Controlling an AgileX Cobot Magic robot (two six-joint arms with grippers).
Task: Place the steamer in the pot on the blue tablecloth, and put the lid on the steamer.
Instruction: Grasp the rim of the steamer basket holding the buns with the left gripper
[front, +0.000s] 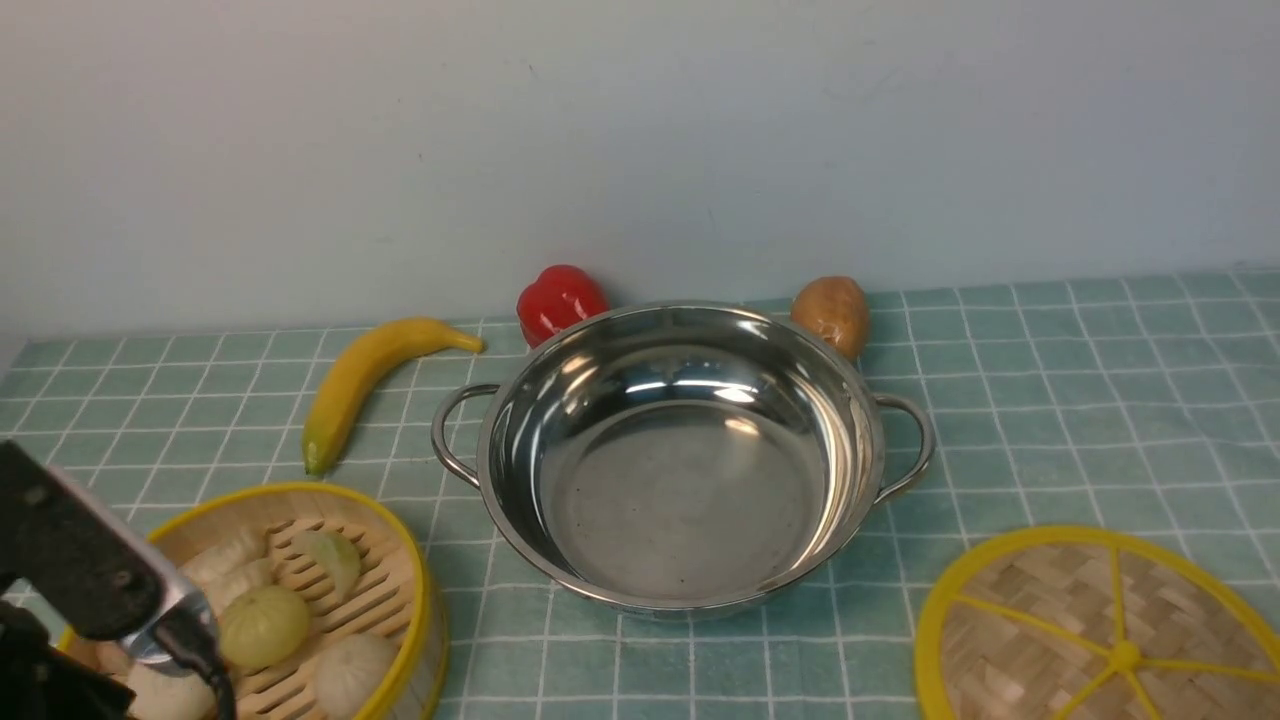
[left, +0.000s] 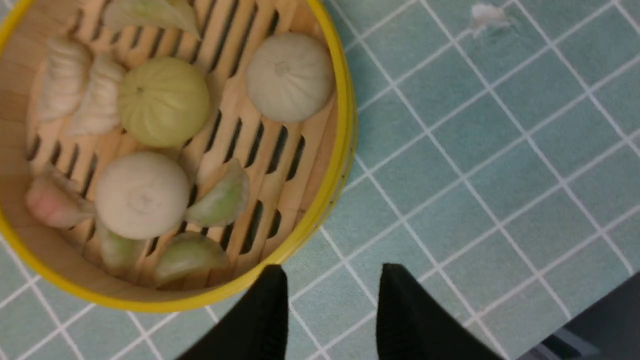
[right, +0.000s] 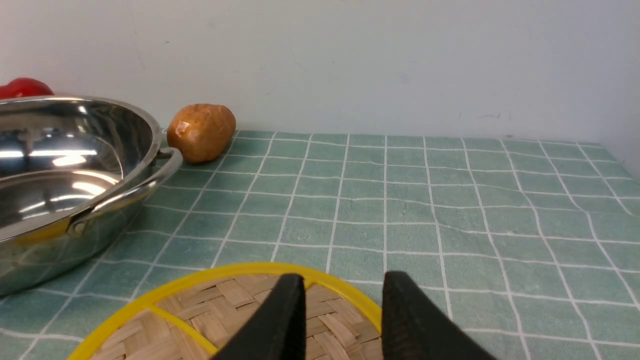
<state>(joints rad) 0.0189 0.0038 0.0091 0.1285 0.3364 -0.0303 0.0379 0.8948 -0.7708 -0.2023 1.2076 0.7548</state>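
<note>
Steamer (front: 300, 490), left of the pot (front: 680, 480), is flanked at its rim by the down-pointed left gripper (left: 332, 272), spread and empty; the right gripper (right: 344, 280), also spread, is held well above the table, short of the lid (right: 225, 310).

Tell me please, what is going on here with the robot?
A two-armed robot is getting ready to load a pot. The steamer, filled with buns and dumplings, sits on the blue tablecloth to the left of the empty pot. The left gripper is open just outside its rim, holding nothing. The lid lies flat on the cloth to the right of the pot, with the open right gripper short of its near edge. Nothing is in the pot yet.
</note>
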